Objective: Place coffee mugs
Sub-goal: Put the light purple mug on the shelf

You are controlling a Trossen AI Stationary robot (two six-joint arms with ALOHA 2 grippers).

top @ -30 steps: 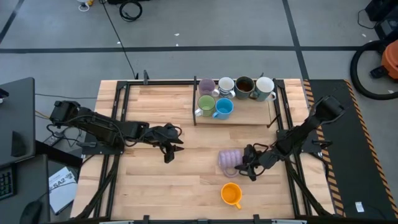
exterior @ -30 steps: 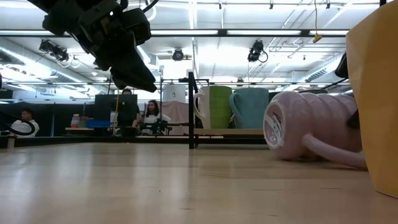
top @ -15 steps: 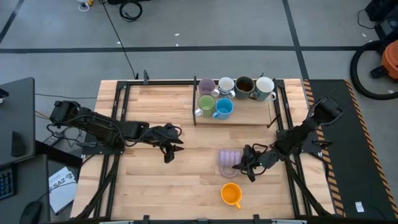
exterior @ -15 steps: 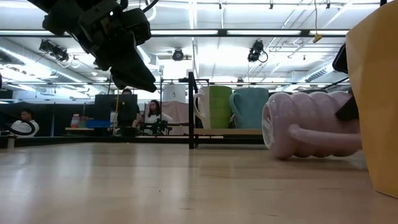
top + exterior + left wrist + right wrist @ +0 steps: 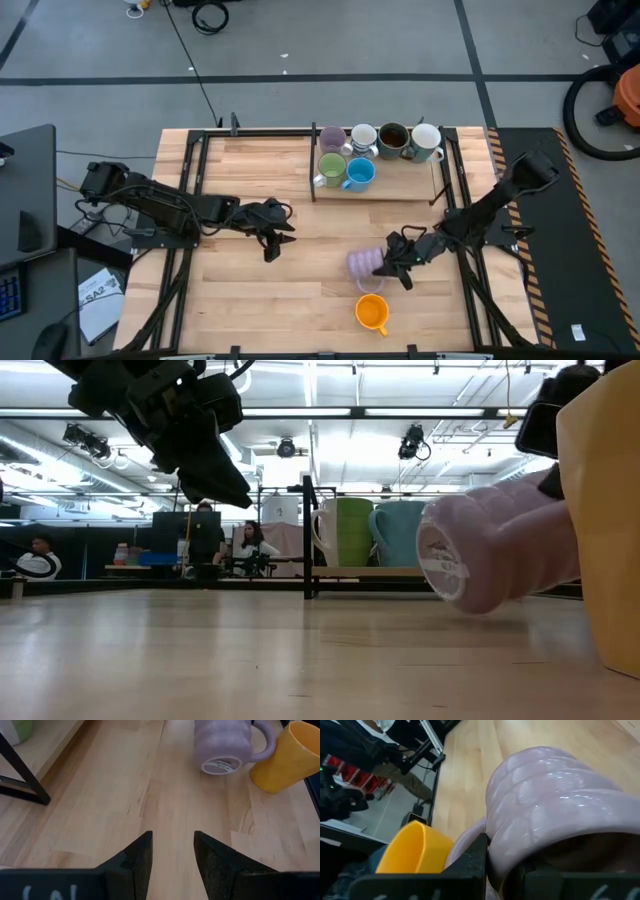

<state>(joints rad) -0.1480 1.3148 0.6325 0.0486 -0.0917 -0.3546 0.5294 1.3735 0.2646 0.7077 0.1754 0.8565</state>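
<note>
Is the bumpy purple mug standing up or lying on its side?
On its side: the ribbed lavender mug shows its round bottom sideways, held tilted by the right gripper.

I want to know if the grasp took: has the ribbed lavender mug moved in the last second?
Yes. The ribbed lavender mug has tipped up off the table, rim end raised, in the right gripper, beside the unmoved orange mug.

Light wooden table (image 5: 250, 290), black-framed rack (image 5: 313, 160) at its far side, people seated (image 5: 245, 545) in the room beyond, monitor (image 5: 185, 532) among them.
</note>
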